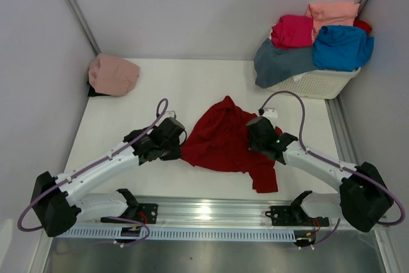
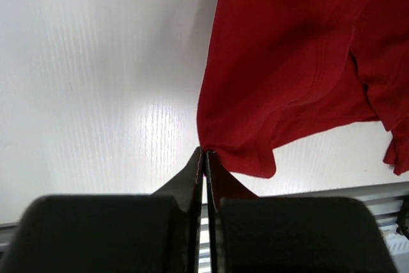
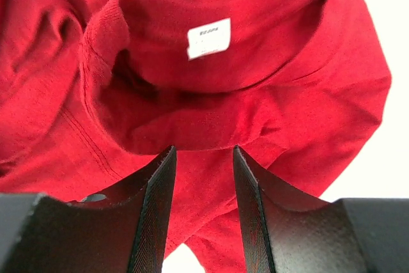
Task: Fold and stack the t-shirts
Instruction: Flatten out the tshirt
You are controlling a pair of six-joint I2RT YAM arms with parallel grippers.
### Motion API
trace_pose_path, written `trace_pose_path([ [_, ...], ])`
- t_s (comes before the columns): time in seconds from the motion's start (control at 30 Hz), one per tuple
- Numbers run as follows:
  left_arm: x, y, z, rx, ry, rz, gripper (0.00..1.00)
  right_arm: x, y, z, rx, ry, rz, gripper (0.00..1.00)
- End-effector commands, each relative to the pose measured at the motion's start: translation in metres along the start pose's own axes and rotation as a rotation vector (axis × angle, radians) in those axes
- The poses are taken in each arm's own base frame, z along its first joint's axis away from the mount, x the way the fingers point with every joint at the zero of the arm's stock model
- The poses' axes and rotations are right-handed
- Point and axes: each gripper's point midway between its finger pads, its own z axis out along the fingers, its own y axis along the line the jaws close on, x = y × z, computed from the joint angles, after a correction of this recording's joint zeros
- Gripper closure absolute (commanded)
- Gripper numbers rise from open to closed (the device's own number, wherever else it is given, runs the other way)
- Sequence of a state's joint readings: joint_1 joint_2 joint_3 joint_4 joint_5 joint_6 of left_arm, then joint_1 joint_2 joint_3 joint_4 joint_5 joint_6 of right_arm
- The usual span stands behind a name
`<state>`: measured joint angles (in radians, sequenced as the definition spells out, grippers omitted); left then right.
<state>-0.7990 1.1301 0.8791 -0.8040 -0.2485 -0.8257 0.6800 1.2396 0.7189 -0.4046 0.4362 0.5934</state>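
Pinching the near left edge of the dark red t-shirt (image 1: 223,142), the left gripper (image 2: 203,155) is pressing its jaws together on the hem. The right gripper (image 3: 204,151) is hovering with fingers apart over the collar, the white label (image 3: 209,38) lying just beyond its tips. The shirt is lying crumpled mid-table (image 1: 192,87), between both arms. A dusty pink t-shirt (image 1: 114,73) is sitting at the far left corner. Magenta (image 1: 293,30), salmon (image 1: 332,9), bright blue (image 1: 343,47) and slate grey-blue (image 1: 281,62) t-shirts are resting heaped on the white basket (image 1: 319,83), far right.
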Motion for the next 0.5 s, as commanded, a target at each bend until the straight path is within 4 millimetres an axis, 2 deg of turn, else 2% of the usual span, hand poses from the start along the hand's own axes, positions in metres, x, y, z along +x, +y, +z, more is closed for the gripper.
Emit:
trace_pose_path([
  [0.0, 0.006, -0.004, -0.007, 0.047, 0.007, -0.077, 0.99, -0.007, 0.027, 0.0, -0.088, 0.019, 0.018, 0.55],
  [0.17, 0.011, 0.014, -0.011, 0.005, -0.022, -0.116, 0.99, 0.012, 0.039, -0.001, -0.157, 0.11, 0.003, 0.53],
  [0.27, 0.016, 0.026, -0.014, -0.015, -0.034, -0.146, 0.95, 0.021, 0.041, -0.008, -0.188, 0.153, 0.009, 0.53],
  [0.3, 0.017, 0.03, -0.015, -0.024, -0.037, -0.151, 0.92, 0.023, 0.04, -0.01, -0.194, 0.16, 0.011, 0.53],
  [0.33, 0.02, 0.034, -0.016, -0.021, -0.043, -0.156, 0.81, 0.025, 0.041, -0.013, -0.203, 0.161, 0.013, 0.52],
  [0.4, 0.022, 0.041, -0.017, -0.036, -0.054, -0.166, 0.7, 0.025, 0.04, -0.024, -0.237, 0.144, 0.024, 0.51],
  [0.43, 0.024, 0.045, -0.018, -0.041, -0.058, -0.172, 0.59, 0.024, 0.039, -0.028, -0.248, 0.133, 0.026, 0.5],
  [0.47, 0.023, 0.047, -0.021, -0.033, -0.074, -0.184, 0.56, 0.023, 0.038, -0.032, -0.26, 0.122, 0.031, 0.5],
])
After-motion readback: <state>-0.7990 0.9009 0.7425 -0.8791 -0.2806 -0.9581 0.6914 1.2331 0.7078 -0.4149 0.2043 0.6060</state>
